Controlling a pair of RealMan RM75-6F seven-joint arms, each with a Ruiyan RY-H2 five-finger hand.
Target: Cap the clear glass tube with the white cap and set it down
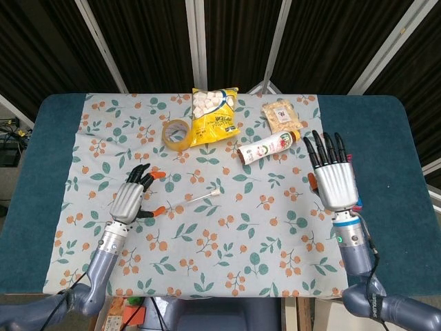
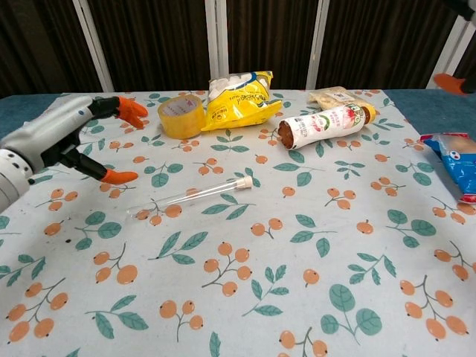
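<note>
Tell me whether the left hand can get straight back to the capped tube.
Probably yes: the left hand is open beside the glass tube, and only bare tablecloth lies between them.

The chest view cuts off the left hand (image 2: 52,145) at the left edge, showing nothing behind its wrist. Of the right hand (image 2: 451,82) only an orange fingertip shows at the far right. The blue snack packet (image 2: 452,162) is cropped by the right edge.

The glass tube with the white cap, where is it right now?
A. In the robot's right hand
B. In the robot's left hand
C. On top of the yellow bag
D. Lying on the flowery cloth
D: the glass tube lies flat on the cloth, with the open left hand apart from it.
</note>
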